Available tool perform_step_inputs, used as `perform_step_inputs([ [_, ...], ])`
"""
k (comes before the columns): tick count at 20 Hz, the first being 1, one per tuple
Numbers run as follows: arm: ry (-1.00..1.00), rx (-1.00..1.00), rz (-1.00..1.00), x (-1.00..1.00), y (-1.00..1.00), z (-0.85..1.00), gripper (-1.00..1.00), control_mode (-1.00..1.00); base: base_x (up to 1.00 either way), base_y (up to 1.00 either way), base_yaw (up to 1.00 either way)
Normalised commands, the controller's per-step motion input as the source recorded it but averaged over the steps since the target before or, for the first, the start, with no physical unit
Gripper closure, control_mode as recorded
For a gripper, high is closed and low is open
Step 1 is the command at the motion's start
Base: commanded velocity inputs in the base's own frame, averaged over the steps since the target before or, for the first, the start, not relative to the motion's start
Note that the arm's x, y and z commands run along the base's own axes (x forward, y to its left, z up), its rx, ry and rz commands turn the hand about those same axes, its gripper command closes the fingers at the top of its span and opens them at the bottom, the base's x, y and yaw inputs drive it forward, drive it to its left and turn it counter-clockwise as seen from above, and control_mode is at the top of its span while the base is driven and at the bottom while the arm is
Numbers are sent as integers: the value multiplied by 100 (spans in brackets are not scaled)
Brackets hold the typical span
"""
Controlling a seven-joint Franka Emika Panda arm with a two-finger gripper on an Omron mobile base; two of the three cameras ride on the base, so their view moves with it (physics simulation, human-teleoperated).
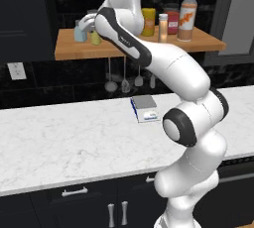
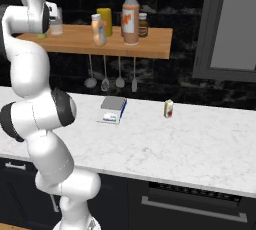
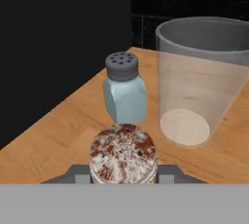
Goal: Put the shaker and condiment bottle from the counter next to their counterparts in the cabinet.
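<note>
**Setting the shaker down beside its blue twin**

The gripper hangs at the left end of the wooden shelf, its fingers pinched on the olive-yellow shaker. In the hand view the shaker's speckled cap sits directly below the camera, flanked by the grey fingertips, so the hold looks centred.

Just ahead of it stands the pale blue shaker, upright on the plank, with a clear glass tumbler close on its other side. The held shaker appears to sit just short of the blue one, though whether its base already touches the wood cannot be told from these views.

The step in hand looks like the release. To do it well, the arm should lower straight down until the base is flat on the plank, part the fingers only a little, and lift away vertically, since a sideways exit risks knocking the blue shaker or the tumbler.

The peach-orange condiment bottle stands on the same shelf, just beside the tall orange-labelled bottle, so that half of the task appears settled. A small carton with a red patch sits on the marble counter.
</note>
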Motion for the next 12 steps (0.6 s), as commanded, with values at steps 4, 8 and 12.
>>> perform_step_inputs([
  [4,0,0,0,15,1,0,100,-100,0,0,0],
  [8,0,0,0,3,0,0,100,-100,0,0,0],
  [12,0,0,0,0,0,-7,100,-100,0,0,0],
])
